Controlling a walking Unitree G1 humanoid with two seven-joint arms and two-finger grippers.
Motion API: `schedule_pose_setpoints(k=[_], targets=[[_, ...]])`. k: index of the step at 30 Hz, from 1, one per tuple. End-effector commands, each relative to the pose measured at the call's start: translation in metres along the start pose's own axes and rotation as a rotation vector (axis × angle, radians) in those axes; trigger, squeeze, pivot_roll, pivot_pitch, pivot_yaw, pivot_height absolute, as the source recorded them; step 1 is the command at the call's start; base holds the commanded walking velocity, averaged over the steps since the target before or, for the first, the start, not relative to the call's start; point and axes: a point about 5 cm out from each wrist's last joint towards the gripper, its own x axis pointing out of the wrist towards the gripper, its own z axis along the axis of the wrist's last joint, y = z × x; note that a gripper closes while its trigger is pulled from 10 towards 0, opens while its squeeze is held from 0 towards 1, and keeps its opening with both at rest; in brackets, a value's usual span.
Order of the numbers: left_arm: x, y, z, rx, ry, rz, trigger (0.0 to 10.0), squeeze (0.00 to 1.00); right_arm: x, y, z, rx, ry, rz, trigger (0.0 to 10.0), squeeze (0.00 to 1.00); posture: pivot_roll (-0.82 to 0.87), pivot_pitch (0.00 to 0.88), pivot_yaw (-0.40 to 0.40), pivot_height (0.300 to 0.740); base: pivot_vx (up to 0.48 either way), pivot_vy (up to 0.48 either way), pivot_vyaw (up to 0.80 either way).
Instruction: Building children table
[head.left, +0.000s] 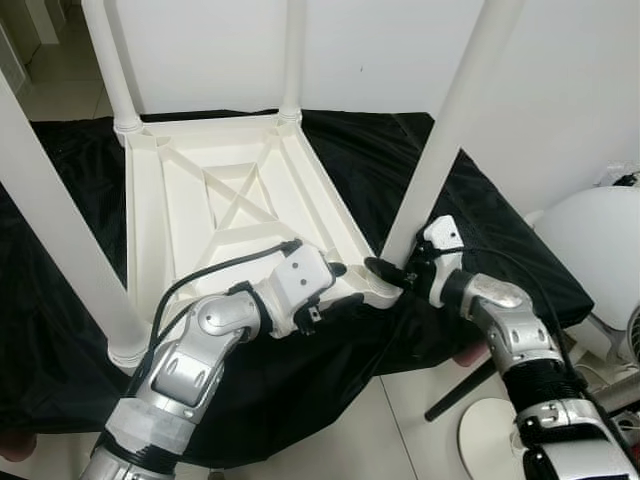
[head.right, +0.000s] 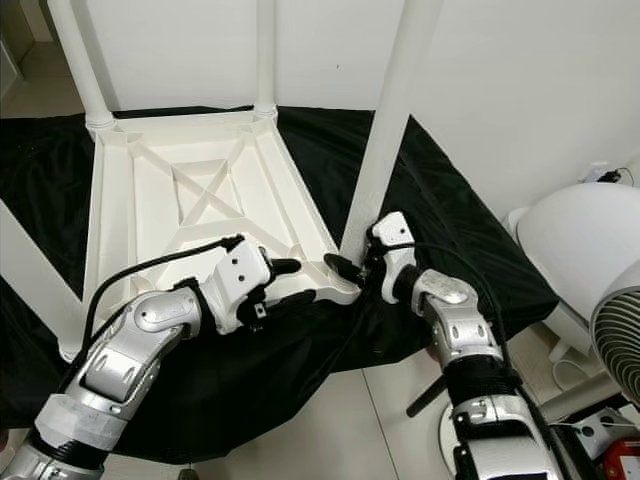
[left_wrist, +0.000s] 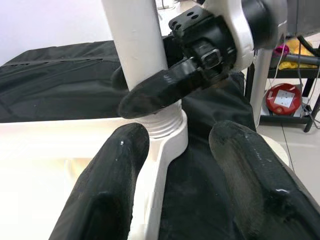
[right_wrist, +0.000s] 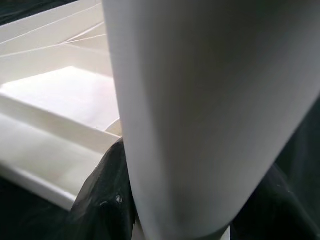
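On the black cloth lies the white table top, upside down, its ribbed underside with crossed braces facing up. Four white legs stand up from its corners: two at the far side, one at the near left, and one at the near right corner, the near-right leg, which leans a little to the right as it rises.

Right at the foot of that near-right leg sits the right gripper. Its black fingers are closed around the leg just above the ribbed collar where the leg meets the corner socket (the wrist view from that arm shows the white tube pressed between dark pads). The silver right arm reaches in from the near right.

Just left of the same corner is the left gripper, coming in from the near left over the edge of the cloth. Its two fingers are spread apart, one resting against the top side of the table's near rim and the other hanging over the black cloth outside the rim, so the rim edge lies between them without being pinched. A black cable loops over the left forearm.

Beyond the cloth is a white wall. To the right, on the pale tiled floor, stand a round white fan and a white rounded object, with a small red device farther off.
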Motion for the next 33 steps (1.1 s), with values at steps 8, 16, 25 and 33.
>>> schedule_pose_setpoints(k=[8,16,25,33], targets=[[0.0,-0.001,-0.001,-0.012,0.003,0.017,10.0,0.0,0.003,0.016,0.006,0.083,-0.049,-0.257,10.0,0.0,0.06,0.068,-0.062,0.74,0.0,0.0,0.0],[0.0,0.011,-0.004,-0.003,0.016,0.022,10.0,0.0,0.012,0.052,0.005,0.114,-0.054,-0.406,10.0,0.0,0.03,0.067,-0.029,0.74,0.0,0.0,0.0],[0.002,0.011,-0.004,-0.002,0.013,0.016,10.0,0.0,0.003,0.049,0.007,0.137,-0.042,-0.533,10.0,0.0,0.02,0.072,-0.043,0.74,0.0,0.0,0.0],[0.001,0.01,-0.005,-0.002,0.013,0.017,10.0,0.0,-0.001,0.056,0.008,0.153,-0.069,-0.535,10.0,1.0,0.03,0.063,-0.05,0.74,0.0,0.0,0.0]])
